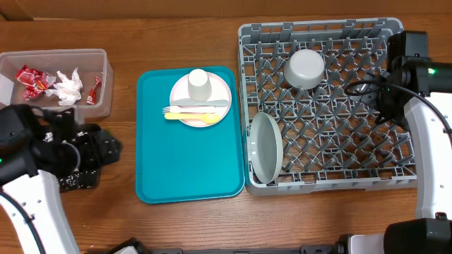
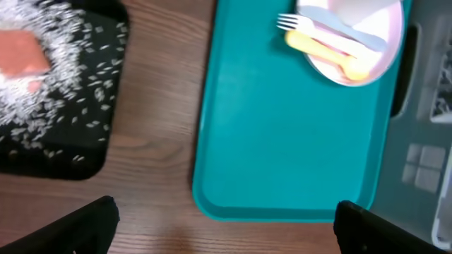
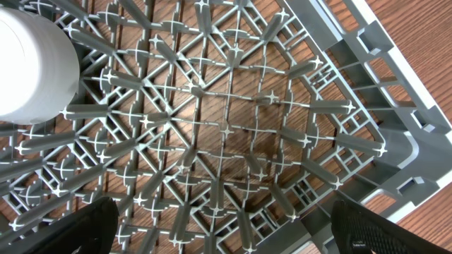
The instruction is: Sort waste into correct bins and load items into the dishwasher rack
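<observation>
**Waste binned; plate, cup and cutlery not yet racked**

Both arms hung clear of the work. The left gripper (image 2: 226, 215) stood near the left edge of the teal tray (image 1: 187, 162), jaws spread as wide as they go, nothing between them; the right gripper (image 3: 226, 226) hovered above the peg floor of the dishwasher rack (image 1: 311, 29), likewise fully apart and empty.

Waste: red wrappers (image 1: 32, 79) and crumpled napkin (image 1: 69, 88) lay inside the clear tub (image 1: 56, 51) at far left; rice grains (image 2: 42, 106) and the orange cube (image 2: 25, 53) (blurred in the left wrist view) sat on the black tray (image 2: 70, 164), near the teal tray's left side with a strip of table (image 2: 162, 106) between. I judged that dry rubbish went to one bin and food scraps to the other.

Items: grey bowl (image 1: 305, 68) sat among the pegs toward the rack's rear; grey plate (image 1: 266, 149) stood on edge by the rack's left wall near the front corner, propped by pegs, presumably so water could run off. The pale plate (image 1: 220, 90) lay flat on the teal tray's far half, carrying the white cup (image 1: 199, 85), with a white fork (image 1: 185, 109) and a yellow spoon (image 1: 192, 117) laid across it.

Judgement: sorting looked complete and loading roughly half done; the cup probably needs lifting off first, since it and the cutlery block a clean grip on the plate's rim; thin cutlery lying flat on a smooth plate may slide away from closing fingers.
</observation>
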